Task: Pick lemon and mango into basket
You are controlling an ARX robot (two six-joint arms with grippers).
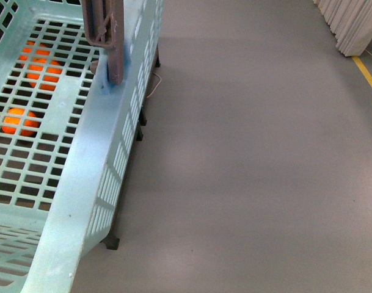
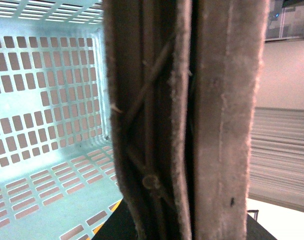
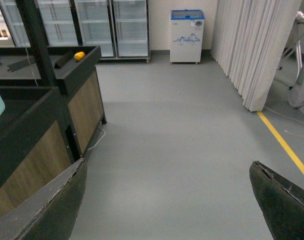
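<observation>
Brown handles [image 2: 142,100] crowd my left wrist view, so I cannot tell whether the left tool grips them; basket [image 1: 82,183] looks unfilled. Right tool [image 3: 169,165] gapes wide, empty, ready for that yellow fruit [image 3: 79,56] on the dark tabletop [image 3: 74,75].

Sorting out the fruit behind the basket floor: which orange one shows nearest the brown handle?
The upper orange fruit, just left of the handle; the lower orange fruit shows further down and left.
</observation>
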